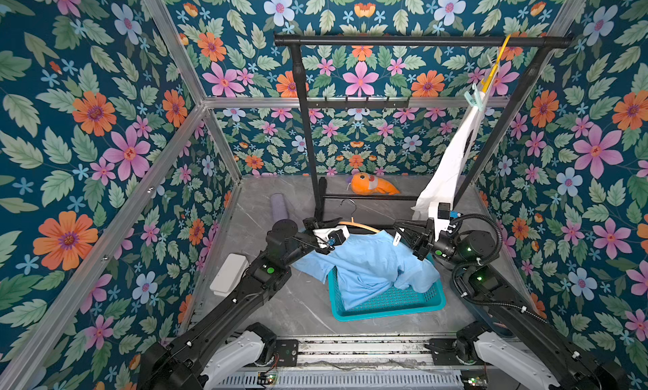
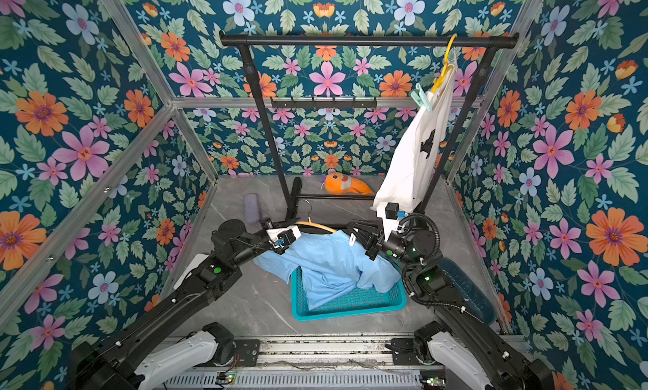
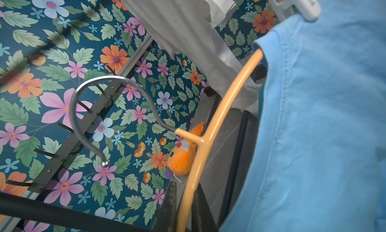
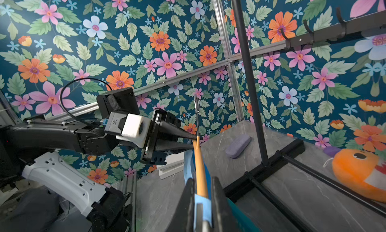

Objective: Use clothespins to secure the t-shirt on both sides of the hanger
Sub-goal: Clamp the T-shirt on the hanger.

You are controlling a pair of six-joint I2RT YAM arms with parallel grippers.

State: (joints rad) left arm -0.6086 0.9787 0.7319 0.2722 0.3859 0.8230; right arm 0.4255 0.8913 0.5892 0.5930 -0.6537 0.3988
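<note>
1. Clothespins, two: one white clothespin (image 1: 397, 238) on the blue t-shirt (image 1: 368, 262), in the right gripper; one mint green clothespin (image 1: 471, 98) on the white t-shirt (image 1: 445, 160) hanging from the rack rail (image 1: 420, 41).
2. Hangers, two: the orange hanger (image 1: 357, 225) mid-table, above the basket's (image 1: 385, 312) far rim; the yellow hanger (image 1: 498, 60) on the rail.
3. Left gripper (image 4: 194, 140): fingers closed on the orange hanger beside its hook.
4. Right gripper (image 4: 203, 179): fingers clamped on the white clothespin at the orange hanger's shirt-covered arm.

basket (image 1: 385, 312): table centre.
t-shirt (image 1: 371, 265): over basket, spilling toward 9 o'clock.
hanger (image 1: 361, 225): in t-shirt's collar, 12 o'clock of basket.
rack (image 1: 420, 41): behind, 12 o'clock.
toy (image 1: 371, 185): beneath rack.
hung shirt (image 1: 449, 160): rack's 2 o'clock end, clothespin (image 1: 471, 100) on it.
</note>
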